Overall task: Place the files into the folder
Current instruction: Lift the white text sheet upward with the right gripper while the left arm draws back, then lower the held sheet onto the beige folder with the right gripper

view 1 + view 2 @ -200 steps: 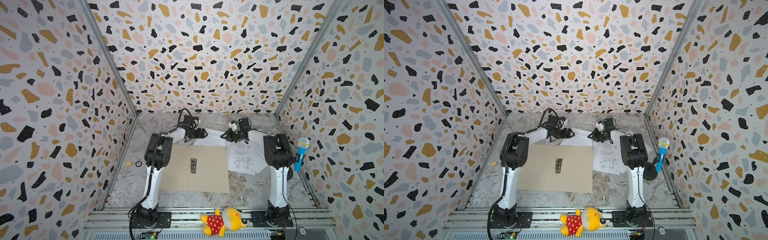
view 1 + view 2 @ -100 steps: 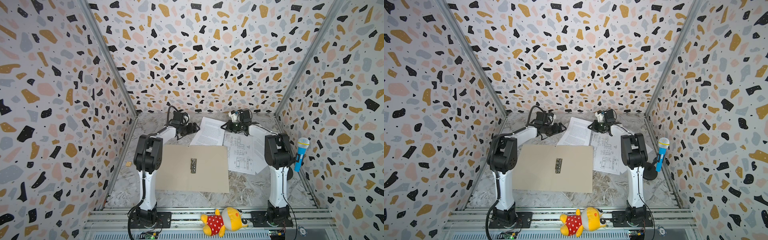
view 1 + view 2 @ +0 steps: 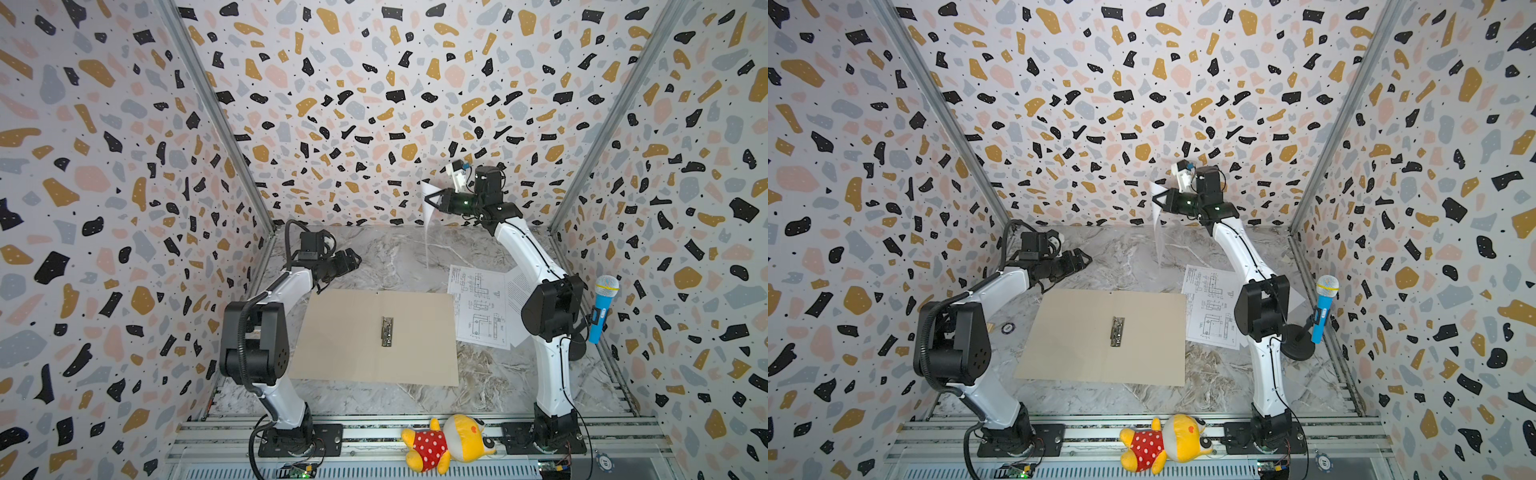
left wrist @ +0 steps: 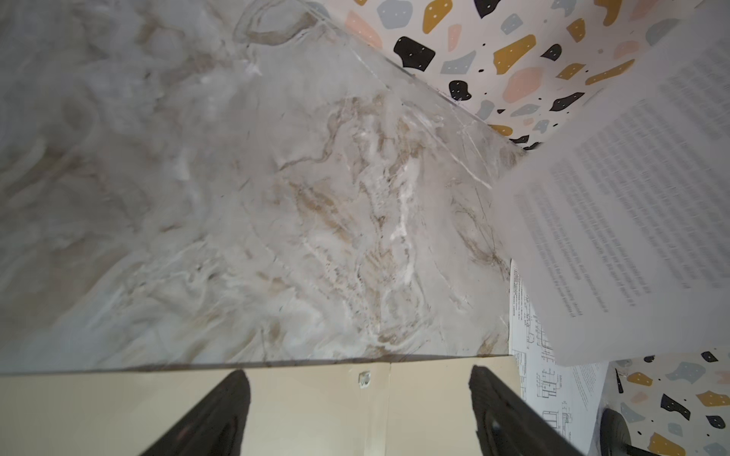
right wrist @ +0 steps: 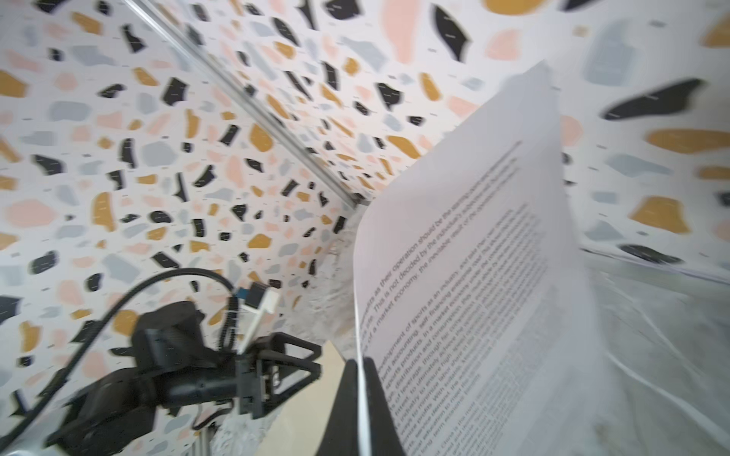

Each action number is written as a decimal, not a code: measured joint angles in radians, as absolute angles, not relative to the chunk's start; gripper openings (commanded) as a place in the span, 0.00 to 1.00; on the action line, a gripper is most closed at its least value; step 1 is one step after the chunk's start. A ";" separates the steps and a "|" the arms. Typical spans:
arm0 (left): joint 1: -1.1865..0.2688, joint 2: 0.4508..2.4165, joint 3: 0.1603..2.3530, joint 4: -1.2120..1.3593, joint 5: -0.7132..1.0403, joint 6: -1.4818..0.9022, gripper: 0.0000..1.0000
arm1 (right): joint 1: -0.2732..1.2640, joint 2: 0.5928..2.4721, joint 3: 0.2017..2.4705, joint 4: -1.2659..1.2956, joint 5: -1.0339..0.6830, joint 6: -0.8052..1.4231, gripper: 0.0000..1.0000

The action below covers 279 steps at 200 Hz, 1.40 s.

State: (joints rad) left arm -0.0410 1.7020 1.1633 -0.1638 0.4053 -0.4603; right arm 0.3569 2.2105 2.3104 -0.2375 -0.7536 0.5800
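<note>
Right end effector [image 3: 429,198] is pressed together on the upper edge of one text sheet [image 3: 428,226]. You are holding it raised, upper right of centre in both top views, in front of the back wall. The sheet hangs edge-on to the camera there. Your right wrist view shows the fingers [image 5: 351,395] pinching the paper's edge, and the print is legible on its face.

Left end effector [image 3: 356,259] is spread and empty, left of centre in both top views. In your left wrist view its fingers [image 4: 233,398] stand apart over the far edge of the folder [image 3: 374,332].

The folder lies open and flat on the bench [image 3: 395,257] at the middle of the frame, with the metal clip [image 3: 387,331] on its spine.

The drawing sheet [image 3: 480,307] lies flat just beside the folder's right edge. A second text sheet [image 3: 517,286] lies partly under it at the right, partly hidden by your right arm.

Also noted: a plush toy [image 3: 449,442] on the front rail at lower centre, and a blue toy microphone [image 3: 602,307] at the right wall
</note>
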 measured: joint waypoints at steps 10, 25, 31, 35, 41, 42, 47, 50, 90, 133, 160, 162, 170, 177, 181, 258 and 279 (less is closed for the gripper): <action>-0.029 1.662 1.121 -0.163 0.405 -0.461 0.90 | 0.387 2.207 2.326 -0.204 -0.781 0.627 0.00; -0.005 1.604 1.064 -0.155 0.406 -0.469 0.91 | 0.429 2.206 2.328 -0.154 -0.823 0.695 0.00; 0.005 1.578 1.040 -0.148 0.408 -0.475 0.91 | 0.443 2.206 2.326 -0.135 -0.838 0.720 0.00; 0.013 1.561 1.024 -0.143 0.409 -0.480 0.91 | 0.452 2.206 2.325 -0.125 -0.847 0.738 0.00; 0.029 1.534 1.000 -0.136 0.410 -0.488 0.91 | 0.467 2.206 2.322 -0.109 -0.861 0.762 0.00; 0.031 1.531 0.997 -0.134 0.409 -0.489 0.91 | 0.470 2.206 2.321 -0.106 -0.863 0.767 0.00; 0.046 1.510 0.979 -0.127 0.410 -0.495 0.91 | 0.480 2.204 2.318 -0.091 -0.873 0.783 0.00; 0.057 1.494 0.967 -0.125 0.408 -0.500 0.91 | 0.484 2.202 2.314 -0.084 -0.878 0.791 0.00; 0.149 1.366 0.862 -0.072 0.379 -0.554 0.93 | 0.477 2.045 2.036 0.056 -0.912 0.894 0.00; 0.170 1.352 0.818 -0.056 0.377 -0.585 0.93 | 0.392 1.789 1.516 0.270 -0.906 0.957 0.00; 0.170 1.365 0.818 -0.056 0.384 -0.588 0.93 | 0.351 1.757 1.270 0.311 -0.887 0.947 0.00; 0.170 1.367 0.818 -0.056 0.384 -0.588 0.93 | 0.350 1.759 1.261 0.310 -0.886 0.945 0.00; 0.170 1.375 0.815 -0.054 0.389 -0.587 0.93 | 0.349 1.781 1.210 0.310 -0.886 0.941 0.00; 0.170 1.383 0.813 -0.054 0.396 -0.585 0.93 | 0.350 1.803 1.182 0.308 -0.886 0.937 0.00; 0.170 1.389 0.812 -0.054 0.402 -0.583 0.93 | 0.352 1.819 1.167 0.306 -0.886 0.935 0.00; 0.167 1.462 0.802 -0.110 0.450 -0.536 0.92 | 0.360 2.004 1.222 0.102 -0.852 0.765 0.00; 0.151 1.472 0.802 -0.128 0.448 -0.520 0.92 | 0.359 2.034 1.260 0.054 -0.839 0.723 0.00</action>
State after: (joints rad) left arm 0.1513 1.4719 0.8021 -0.1280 0.4477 -0.5198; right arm 0.3592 2.0338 1.2602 0.0544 -0.8394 0.7235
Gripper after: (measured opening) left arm 0.923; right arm 0.045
